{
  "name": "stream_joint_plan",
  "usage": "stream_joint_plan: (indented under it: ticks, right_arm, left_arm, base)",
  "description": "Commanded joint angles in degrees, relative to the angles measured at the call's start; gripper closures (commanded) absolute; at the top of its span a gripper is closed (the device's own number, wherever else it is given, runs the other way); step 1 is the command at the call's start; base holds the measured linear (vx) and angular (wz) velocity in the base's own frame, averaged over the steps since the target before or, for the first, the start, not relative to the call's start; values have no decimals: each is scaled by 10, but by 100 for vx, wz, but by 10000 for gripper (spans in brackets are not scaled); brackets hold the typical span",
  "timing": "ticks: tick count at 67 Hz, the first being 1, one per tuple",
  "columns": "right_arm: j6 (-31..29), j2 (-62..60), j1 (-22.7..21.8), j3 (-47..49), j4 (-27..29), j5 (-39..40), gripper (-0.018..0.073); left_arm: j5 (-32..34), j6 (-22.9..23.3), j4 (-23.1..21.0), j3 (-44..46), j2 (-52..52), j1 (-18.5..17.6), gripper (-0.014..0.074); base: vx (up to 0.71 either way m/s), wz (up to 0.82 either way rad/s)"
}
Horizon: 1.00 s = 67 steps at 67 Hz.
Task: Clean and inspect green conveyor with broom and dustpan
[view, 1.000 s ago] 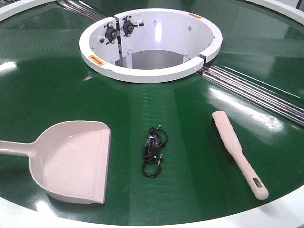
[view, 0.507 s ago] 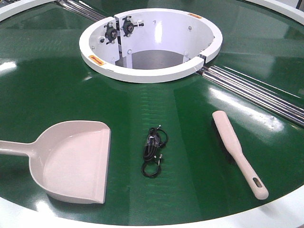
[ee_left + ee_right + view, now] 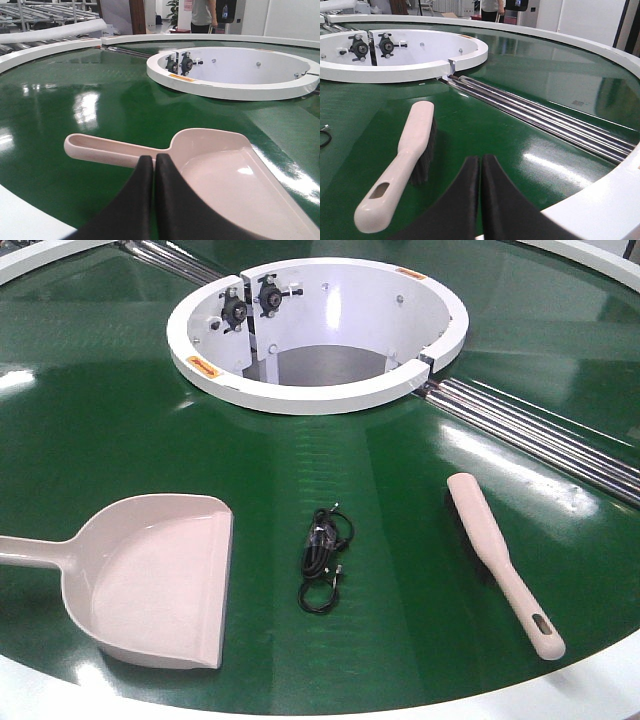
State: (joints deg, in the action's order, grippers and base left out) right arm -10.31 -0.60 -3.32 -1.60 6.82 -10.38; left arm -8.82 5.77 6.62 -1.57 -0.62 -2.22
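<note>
**Green belt quiet, no change over the last second**

My left gripper (image 3: 153, 161) has its two black halves pressed together with nothing between them. In its wrist view the tips line up with the spot where the dustpan (image 3: 227, 172) handle joins the pan; I cannot tell how high above it they hang. My right gripper (image 3: 480, 162) is likewise closed on nothing. The broom (image 3: 412, 145) lies just left of its tips, bristles down, slotted handle end nearest the camera.

From the front, the dustpan lies on the near left of the conveyor (image 3: 100, 420), its handle running off the left edge and its flat mouth facing right. The broom lies diagonally on the near right, handle toward the near rim. A coiled black cable (image 3: 325, 558) lies between them, touching neither. Beyond stands the white ring (image 3: 320, 398), with metal rails (image 3: 540, 435) running off to its right.

Against the earlier front frames, dustpan, cable and broom have not shifted at all.
</note>
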Motion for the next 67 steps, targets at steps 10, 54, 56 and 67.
stream_joint_plan:
  ticks: [10, 54, 56, 67]
  right_arm:
    - [-5, -6, -3, -10, 1, 75, 567]
    - [-5, 57, -3, 267, 1, 62, 563]
    - [-5, 77, -3, 299, 1, 37, 563]
    - [-5, 191, -3, 424, 1, -58, 563]
  left_arm:
    - [75, 5, -6, -10, -9, 1, 603]
    - [179, 19, 12, 307, 129, 0, 603]
    - [153, 19, 17, 347, 158, 0, 603]
    - [-24, 18, 25, 513, 289, 0, 603]
  base:
    - [0, 0]
    - [0, 0]
    - [0, 0]
    - [0, 0]
